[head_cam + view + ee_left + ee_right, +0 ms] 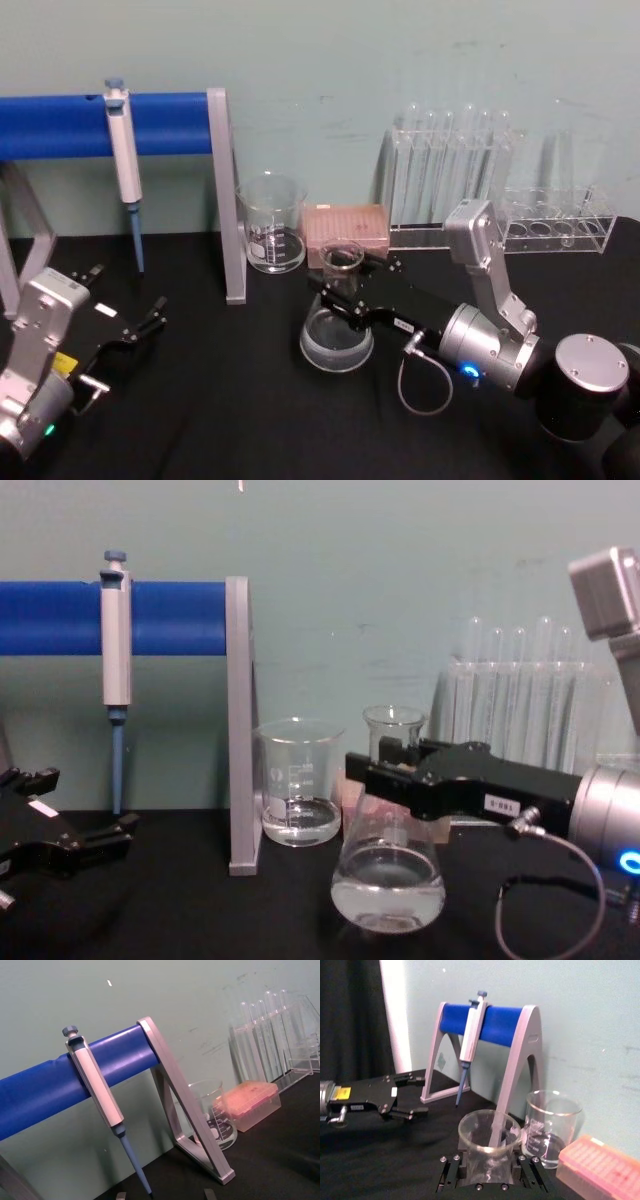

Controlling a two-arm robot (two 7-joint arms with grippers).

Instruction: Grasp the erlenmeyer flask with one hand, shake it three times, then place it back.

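The erlenmeyer flask [388, 880] is in the middle of the black surface [230, 400], in front of the beaker [272, 225] and the pink box [345, 225]. It stands upright, its long axis vertical, with a little clear liquid in the wide base. Whether the base touches the surface or hangs just above it cannot be told.

The right tool [340, 290] reaches in from the right side, almost level, so it crosses the neck of the flask at about a right angle. Its two fingers are closed on the neck, just under the flared rim, and the base hangs free below them.

This is the relation that matters for the shaking: the grip is high and the weight of the liquid is low, so probably the flask will want to swing under the fingers if the grip is not firm.

The left tool [130, 325] rests low at the left side, well apart from the flask, with fingers spread and nothing between them, below the pipette [122, 150] on the blue stand [150, 125]
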